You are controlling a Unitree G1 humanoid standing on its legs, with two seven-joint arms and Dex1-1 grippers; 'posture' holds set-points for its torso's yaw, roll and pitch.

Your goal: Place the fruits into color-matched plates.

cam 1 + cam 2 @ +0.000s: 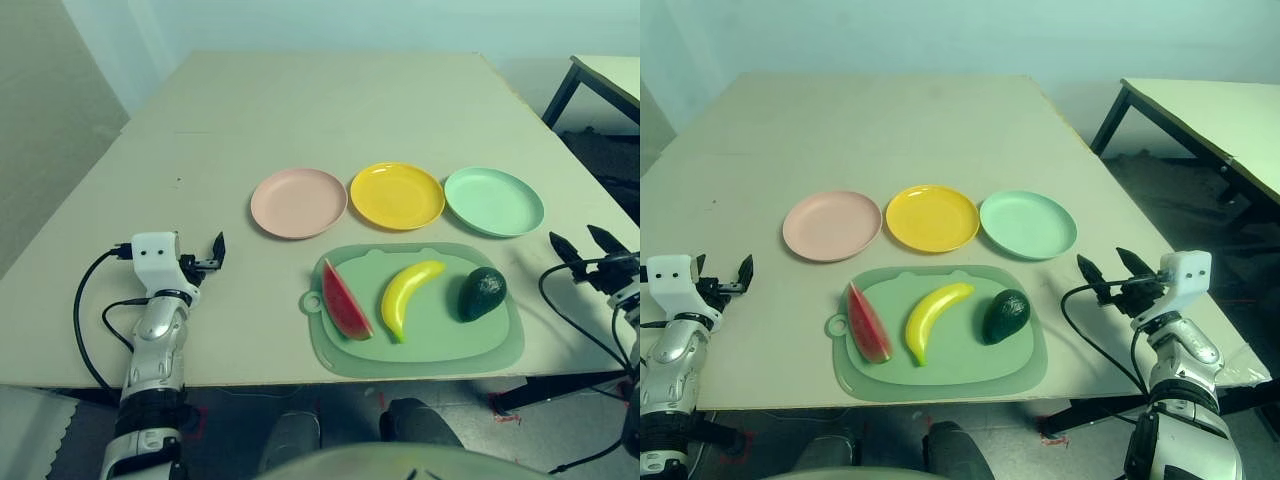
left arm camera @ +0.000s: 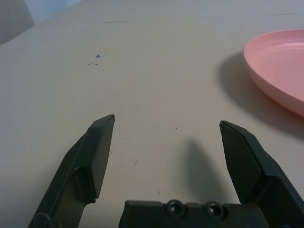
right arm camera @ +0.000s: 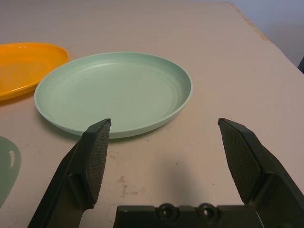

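— Beige table (image 1: 300,110), pale wall behind, second table off its right edge?
— Yes. Fruits (image 1: 408,297) on green mat (image 1: 495,350) by near edge, plates (image 1: 396,195) behind; left gripper (image 2: 166,128) and right gripper (image 3: 164,130) level, wide open, empty

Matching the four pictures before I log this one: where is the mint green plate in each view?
Left eye view: mint green plate, rightmost of three plates, behind the avocado.
Right eye view: again rightmost, beside the yellow plate.
Left wrist view: not in it; the pink plate is at the edge.
Right wrist view: just beyond the open right pincer, plate at.
Shared landmark: the yellow plate touching its side.
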